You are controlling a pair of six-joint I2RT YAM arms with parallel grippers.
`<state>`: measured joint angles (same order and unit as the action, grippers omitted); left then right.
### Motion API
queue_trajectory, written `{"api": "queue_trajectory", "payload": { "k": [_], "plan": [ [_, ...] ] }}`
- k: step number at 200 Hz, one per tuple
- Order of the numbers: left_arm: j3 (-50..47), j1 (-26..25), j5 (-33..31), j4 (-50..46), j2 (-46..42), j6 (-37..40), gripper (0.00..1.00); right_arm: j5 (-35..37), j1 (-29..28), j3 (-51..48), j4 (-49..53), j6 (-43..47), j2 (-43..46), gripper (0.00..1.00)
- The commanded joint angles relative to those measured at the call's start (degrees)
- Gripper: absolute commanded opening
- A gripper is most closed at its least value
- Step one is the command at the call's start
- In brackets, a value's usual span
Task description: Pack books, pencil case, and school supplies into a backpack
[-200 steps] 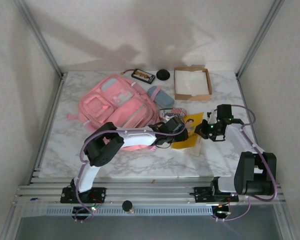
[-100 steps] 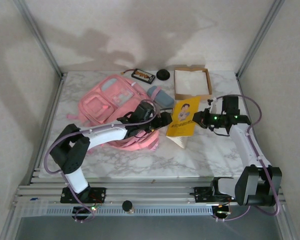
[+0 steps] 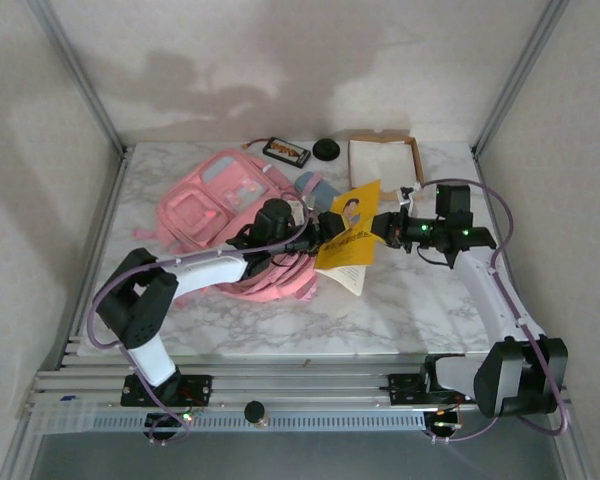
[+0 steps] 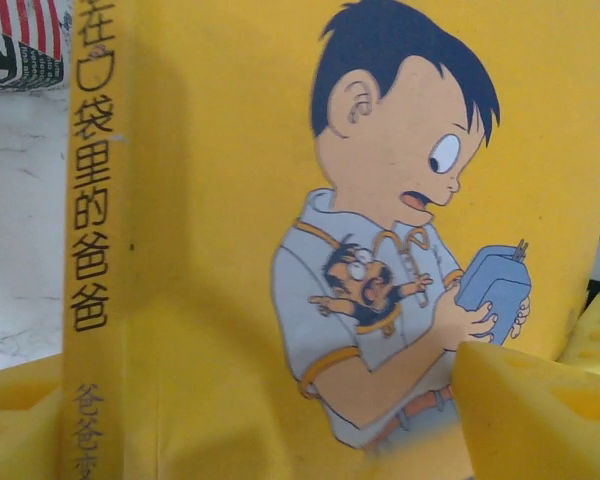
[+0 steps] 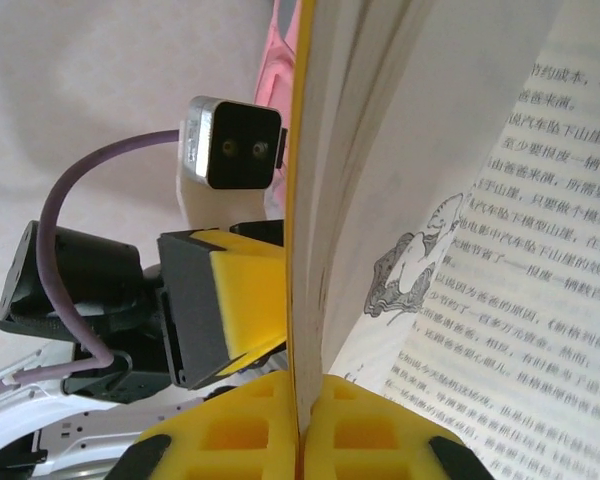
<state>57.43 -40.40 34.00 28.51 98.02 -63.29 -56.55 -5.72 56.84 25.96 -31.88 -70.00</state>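
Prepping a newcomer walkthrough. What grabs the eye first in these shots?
The bright yellow book with its cartoon-boy cover, held up over the middle of the table, the right gripper pinched shut on its edge while pages fan open. The left gripper faces the cover close up, jaws open. Just left of them lies the big pink backpack.

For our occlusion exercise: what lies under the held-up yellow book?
Bare marble table shows beneath the yellow book; whatever its cover hides cannot be seen.
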Motion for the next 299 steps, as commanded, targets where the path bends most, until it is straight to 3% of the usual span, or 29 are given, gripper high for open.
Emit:
{"api": "queue_trajectory", "payload": {
  "k": [1, 29, 56, 104, 121, 136, 160, 213, 243, 257, 278, 299],
  "plan": [
    [-0.64, -0.18, 3.81, 4.62, -4.38, -1.28, 0.67, 0.53, -0.58, 4.47, 3.52, 5.04, -1.42, 0.0],
    [-0.83, -0.2, 3.24, 0.84, -7.71, 0.69, 0.52, 5.7, -0.63, 8.05, 8.59, 9.36, -3.71, 0.0],
    [-1.18, -0.35, 2.37, -0.04, -9.14, 0.59, 0.27, 8.27, -0.97, 10.78, 10.71, 11.88, -6.33, 0.0],
    [-1.1, -0.29, 1.74, -0.31, -9.56, 0.4, 0.0, 14.57, -2.11, 16.81, 13.32, 14.79, -10.07, 0.0],
    [-0.66, -0.29, 0.37, 0.22, -9.89, -0.28, 0.0, 14.39, -2.11, 16.5, 12.93, 14.92, -10.45, 0.15],
    [0.13, -0.29, -0.86, 1.06, -10.1, -0.94, 0.0, 15.29, -2.11, 15.29, 11.75, 13.99, -9.74, 0.38],
    [1.17, -0.42, -2.07, 6.54, -10.24, -3.08, 0.0, 14.85, -1.07, 12.67, 9.36, 11.69, -7.41, 0.59],
    [1.98, -1.99, -2.95, 17.96, -7.9, -8.81, 0.0, -1.89, 2.55, 2.05, -5.47, -3.76, 1.82, 0.97],
    [1.37, -3.09, -4.06, 23.66, -7.36, -12.34, 0.0, -3.26, 2.59, 0.54, -3.97, -2.95, 1.11, 0.99],
    [1.49, -3.94, -4.53, 24.92, -7.14, -12.75, 0.0, -6.62, 2.4, -1.17, -8.4, -5.71, 0.72, 0.99],
    [2.41, -5.02, -5.26, 23.16, -6.7, -12.02, 0.0, -11.52, 1.75, -3.66, -19.86, -13.54, 2.31, 0.99],
    [2.78, -5.04, -6.47, 18.23, -6.94, -9.84, 0.0, -13.05, 1.88, -2.21, -20.44, -14.93, 3.87, 0.93]
  ]
}}
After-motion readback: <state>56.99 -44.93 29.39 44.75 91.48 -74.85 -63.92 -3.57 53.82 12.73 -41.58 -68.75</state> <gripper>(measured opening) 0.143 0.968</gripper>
